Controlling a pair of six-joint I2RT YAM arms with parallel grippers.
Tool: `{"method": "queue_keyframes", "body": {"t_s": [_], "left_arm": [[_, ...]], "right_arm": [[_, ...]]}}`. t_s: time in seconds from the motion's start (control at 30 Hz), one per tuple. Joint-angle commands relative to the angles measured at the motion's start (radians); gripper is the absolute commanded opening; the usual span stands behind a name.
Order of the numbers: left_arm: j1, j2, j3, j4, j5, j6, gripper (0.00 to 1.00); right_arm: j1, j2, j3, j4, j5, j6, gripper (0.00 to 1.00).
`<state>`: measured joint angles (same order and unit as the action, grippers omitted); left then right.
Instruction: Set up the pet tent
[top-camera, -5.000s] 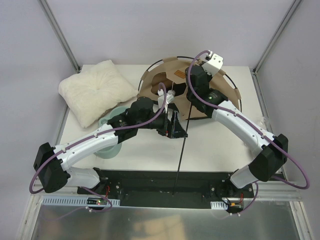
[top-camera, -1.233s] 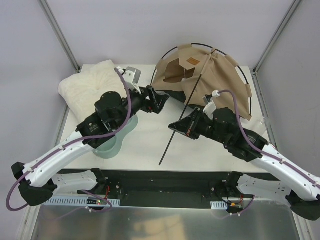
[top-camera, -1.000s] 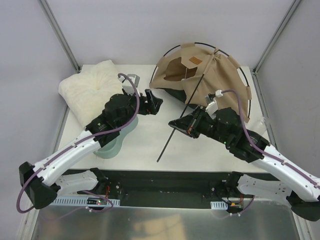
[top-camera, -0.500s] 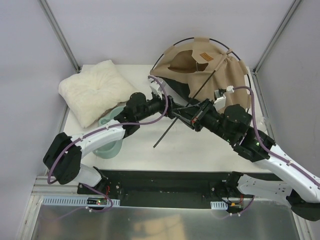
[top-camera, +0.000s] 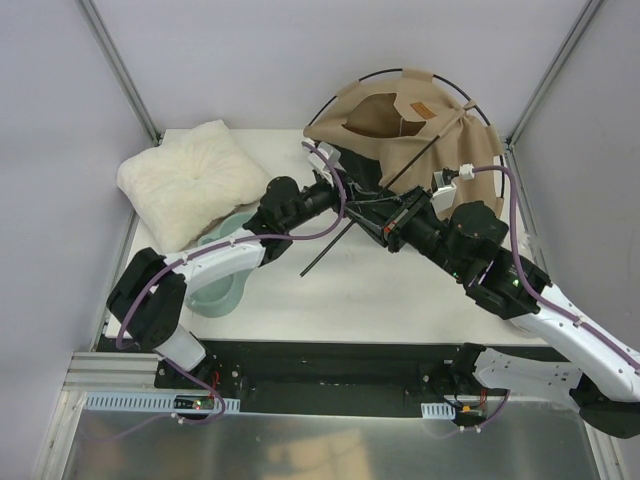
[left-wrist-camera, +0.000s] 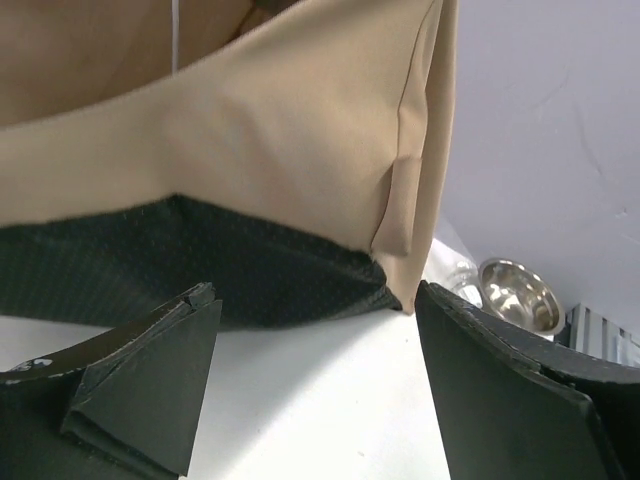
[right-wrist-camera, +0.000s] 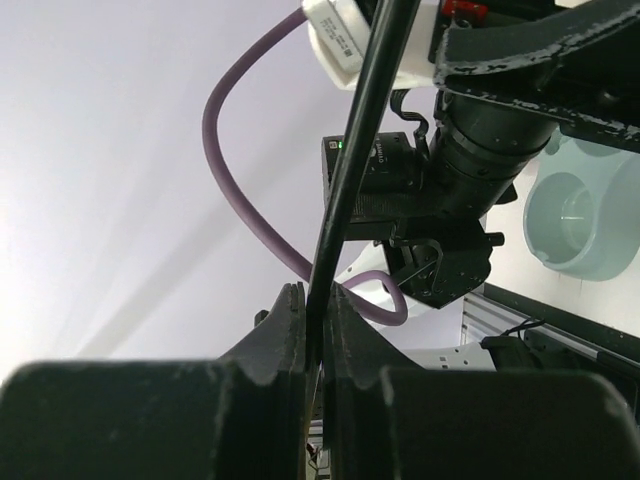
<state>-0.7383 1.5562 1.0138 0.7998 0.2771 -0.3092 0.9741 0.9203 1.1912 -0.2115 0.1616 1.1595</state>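
The large tan fabric pet tent (top-camera: 420, 130) sits at the far right of the white table (top-camera: 300, 300), its fabric bunched and sagging. A thin curved black hoop (top-camera: 350, 85) arcs over its far-left side, and there's the small brown label patch (top-camera: 418, 108) high on the fabric.

The right gripper (top-camera: 390, 228) is just in front of the tent, and the wrist view shows its jaws pressed together on a thin straight black pole (right-wrist-camera: 350, 150), pinching it. From above, that pole (top-camera: 325, 252) slants from the bare table in front of the tent, through the fingers, and up across the tan fabric.

Over to the left gripper (top-camera: 340, 190), tucked in at the tent's near-left corner. Jaws spread wide, nothing between them! Its wrist camera looks straight at the tent's lower edge (left-wrist-camera: 250, 130), with the black dotted inner panel (left-wrist-camera: 150, 270) under the tan cloth and a corner seam between the fingers (left-wrist-camera: 150, 380). They're very near the fabric, but whether they touch it I can't tell.

Left of the tent lies the white fluffy square cushion (top-camera: 190, 180), and a pale green plastic bowl (top-camera: 215, 285) sits near it, under the left arm. A shiny metal bowl (left-wrist-camera: 515, 290) peeks out beside the tent's corner in the left wrist view.
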Motion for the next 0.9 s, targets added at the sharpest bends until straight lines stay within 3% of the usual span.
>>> {"method": "queue_keyframes", "body": {"t_s": [0.0,0.4,0.63,0.87], "left_arm": [[-0.004,0.025,0.065,0.144,-0.009,0.042,0.81],[-0.004,0.156,0.169,0.237,0.079,-0.004,0.82],[-0.004,0.188,0.200,0.254,0.059,-0.014,0.77],[-0.006,0.205,0.206,0.236,0.088,-0.021,0.62]], "right_arm": [[0.005,0.003,0.047,0.104,0.012,0.000,0.00],[0.003,0.002,0.047,0.107,0.021,0.003,0.00],[0.000,0.000,0.041,0.107,0.018,0.011,0.00],[-0.005,0.003,0.039,0.107,0.015,0.017,0.00]]}}
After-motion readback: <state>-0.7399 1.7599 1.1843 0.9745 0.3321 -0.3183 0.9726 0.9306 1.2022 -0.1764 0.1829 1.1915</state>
